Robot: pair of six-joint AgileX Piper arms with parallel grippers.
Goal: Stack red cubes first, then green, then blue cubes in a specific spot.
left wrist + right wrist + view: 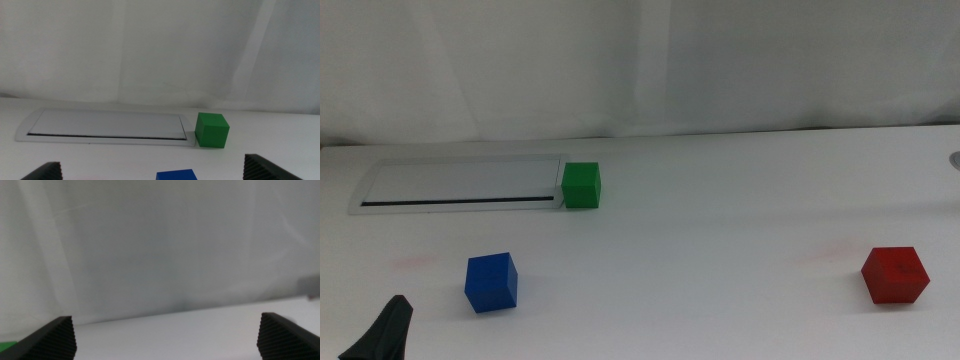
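Overhead middle view, low left wrist view, shared green cube (581, 185)

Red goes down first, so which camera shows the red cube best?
The middle view: the red cube sits whole and unblocked on the table's right side, apart from the other cubes. Neither wrist view shows it at all.

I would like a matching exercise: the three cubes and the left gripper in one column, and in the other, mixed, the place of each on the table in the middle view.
Things:
1. red cube
2. green cube
3. blue cube
4. left gripper

Places:
A. at the right end of the grey-framed panel
B. alone at the near right of the table
C. at the bottom left edge of the picture
D. near left, in front of the panel

Pairs: 1-B, 2-A, 3-D, 4-C
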